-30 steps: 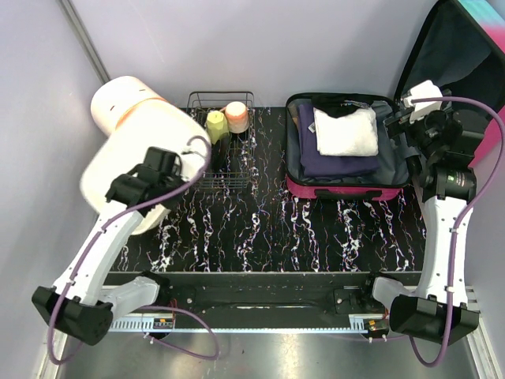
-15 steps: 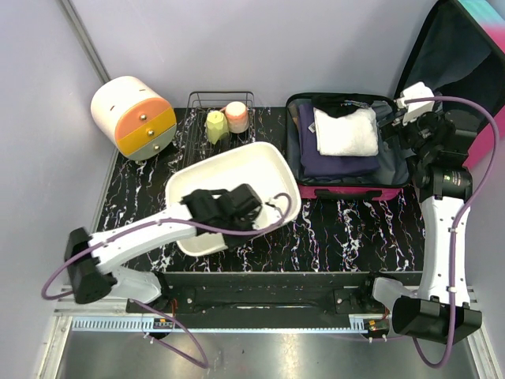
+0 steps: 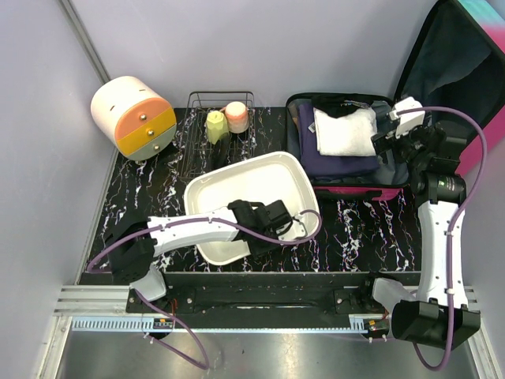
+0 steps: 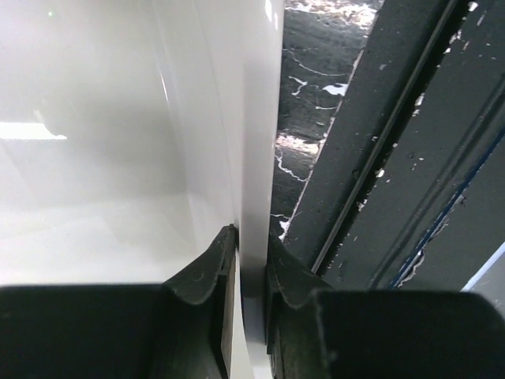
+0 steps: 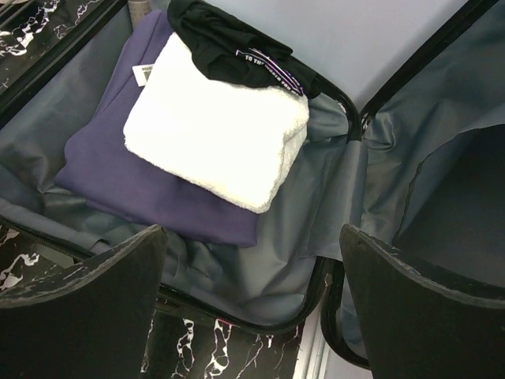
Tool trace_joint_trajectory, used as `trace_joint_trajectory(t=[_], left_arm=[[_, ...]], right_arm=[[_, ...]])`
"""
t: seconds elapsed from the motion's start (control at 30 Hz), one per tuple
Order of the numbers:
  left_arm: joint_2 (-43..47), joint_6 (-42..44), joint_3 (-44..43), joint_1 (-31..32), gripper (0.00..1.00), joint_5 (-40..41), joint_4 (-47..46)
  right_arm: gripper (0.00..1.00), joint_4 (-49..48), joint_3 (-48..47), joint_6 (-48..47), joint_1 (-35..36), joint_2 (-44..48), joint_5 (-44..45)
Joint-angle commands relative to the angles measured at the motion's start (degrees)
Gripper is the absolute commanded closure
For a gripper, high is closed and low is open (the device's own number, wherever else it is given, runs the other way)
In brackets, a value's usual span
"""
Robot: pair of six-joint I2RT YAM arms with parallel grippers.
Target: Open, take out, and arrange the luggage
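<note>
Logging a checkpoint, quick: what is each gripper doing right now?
Left gripper: closed on the rim of the white tub.
Right gripper: open, holding nothing, over the open luggage.

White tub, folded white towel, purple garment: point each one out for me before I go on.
white tub [image 3: 245,193]: top external view, bare inner floor.
white towel [image 5: 213,118]: right wrist view, middle of its top face.
purple garment [image 5: 150,189]: right wrist view, exposed part below the towel.

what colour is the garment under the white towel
Dark purple garment, best in the right wrist view.
</note>
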State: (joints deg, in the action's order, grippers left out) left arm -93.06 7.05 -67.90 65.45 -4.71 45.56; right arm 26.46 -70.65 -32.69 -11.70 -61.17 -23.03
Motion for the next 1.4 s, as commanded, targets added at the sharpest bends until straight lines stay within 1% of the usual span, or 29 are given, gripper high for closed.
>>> trace_joint_trajectory(t=[0.0,0.03,0.17,0.23,0.37,0.4,0.43,0.47,0.5,0.53,0.6,0.63,0.7,0.73,0.8,0.83,0.9,0.93,0.97,1.0,1.03,1.1,1.13,1.2,1.23,1.27,1.3,1.33,1.37], left_arm=[[-0.55,-3.0,0.48,2.13,1.0,-9.27,1.28],[0.15,-3.61,0.92,2.31,1.0,-10.05,1.72],[4.72,-4.15,3.73,6.87,1.0,-7.95,3.39],[6.82,-3.8,4.44,8.02,1.0,-6.9,4.36],[6.22,-1.96,4.97,7.07,1.0,-5.84,5.77],[5.78,-1.34,4.79,6.36,0.96,-6.53,5.85],[4.82,0.49,3.92,5.57,0.89,-6.71,5.94],[4.38,1.47,3.31,4.26,0.79,-6.37,5.94],[3.94,2.52,2.52,3.64,0.62,-5.41,5.94],[3.67,5.05,1.64,3.28,0.58,-4.7,6.12],[4.19,7.62,-0.74,2.93,0.41,-2.16,6.03],[5.33,9.54,-2.57,2.93,0.27,-1.71,6.03],[6.74,11.57,-4.95,2.93,0.14,-3.19,7.69],[8.49,12.8,-7.31,2.93,0.01,-3.72,8.22],[10.25,14.21,-9.35,1.97,0.01,-6.0,9.19],[12.26,15.09,-11.01,1.09,0.01,-7.06,9.2],[13.95,15.89,-12.6,-4.87,0.01,-12.48,8.32],[14.74,15.72,-14.96,-10.11,0.01,-13.91,7.88],[14.48,15.37,-16.55,-13.04,0.01,-15.31,7.27],[13.52,15.54,-18.39,-15.76,0.01,-19.42,7.26],[12.82,15.45,-22.15,-20.49,0.01,-20.85,7.09],[10.98,13.97,-25.16,-23.95,0.01,-23.4,5.42],[10.53,13.35,-26.22,-26.92,0.01,-24.02,4.46],[9.57,10.55,-26.32,-29.66,0.01,-25.6,1.21],[9.12,9.22,-25.97,-32.72,0.01,-26.13,0.24],[8.69,7.91,-26.14,-34.32,0.01,-27.01,-1.07],[7.81,5.37,-26.32,-35.99,0.01,-29.54,-1.26],[7.19,4.47,-26.84,-39.23,0.01,-30.52,-1.52],[6.58,3.68,-27.11,-40.39,0.01,-31.49,-1.7]], right_arm=[[0.0,-0.97,0.69,-0.89,0.37,2.54,0.35],[0.0,-0.88,0.95,-0.97,0.37,3.15,0.44],[0.0,-1.23,3.41,-2.03,0.37,5.26,0.0],[0.0,-1.32,3.94,-2.03,0.37,6.14,-0.09],[0.0,-1.15,4.56,-1.15,0.37,7.02,-0.26],[0.0,-1.15,4.73,-0.89,0.37,6.94,-0.26],[0.0,-0.97,4.73,-0.71,0.37,6.94,-0.53],[0.0,-0.71,4.73,-0.45,0.37,6.85,-0.79],[0.0,-0.53,4.73,-0.19,0.37,6.76,-0.97],[0.0,-0.18,4.65,-0.1,0.37,6.33,-1.84],[0.0,0.0,4.21,-0.1,0.37,5.62,-2.9],[0.0,-0.09,3.42,0.25,0.37,4.49,-3.6],[0.0,-0.18,1.93,1.75,0.37,2.73,-4.39],[0.0,-0.35,0.18,2.27,0.37,0.72,-4.92],[0.0,-2.01,-1.32,3.68,0.37,-1.49,-5.54],[0.0,-2.29,-2.9,3.51,0.37,-3.67,-7.37],[0.0,-5.35,-4.14,3.33,0.37,-5.97,-9.48],[0.0,-6.5,-5.71,3.33,0.45,-8.51,-11.76],[0.0,-8.86,-6.68,3.24,0.72,-10.1,-12.74],[0.0,-10.45,-7.65,3.5,1.15,-11.85,-12.66],[0.0,-11.77,-10.27,3.94,1.68,-15.87,-10.48],[0.0,-12.39,-14.32,3.34,3.78,-20.37,-6.97],[0.0,-12.66,-17.9,3.07,4.23,-24.83,-5.99],[0.0,-14.15,-21.26,2.37,5.89,-29.16,-3.88],[0.0,-14.24,-24.59,0.54,6.69,-33.36,-2.39],[0.0,-14.68,-26.45,-0.52,7.3,-35.58,-1.33],[0.0,-14.77,-28.38,-1.49,8.01,-37.95,1.2],[0.0,-14.59,-32.58,-3.59,9.41,-42.59,2.19],[0.0,-14.24,-34.79,-4.48,9.85,-44.98,3.07]])
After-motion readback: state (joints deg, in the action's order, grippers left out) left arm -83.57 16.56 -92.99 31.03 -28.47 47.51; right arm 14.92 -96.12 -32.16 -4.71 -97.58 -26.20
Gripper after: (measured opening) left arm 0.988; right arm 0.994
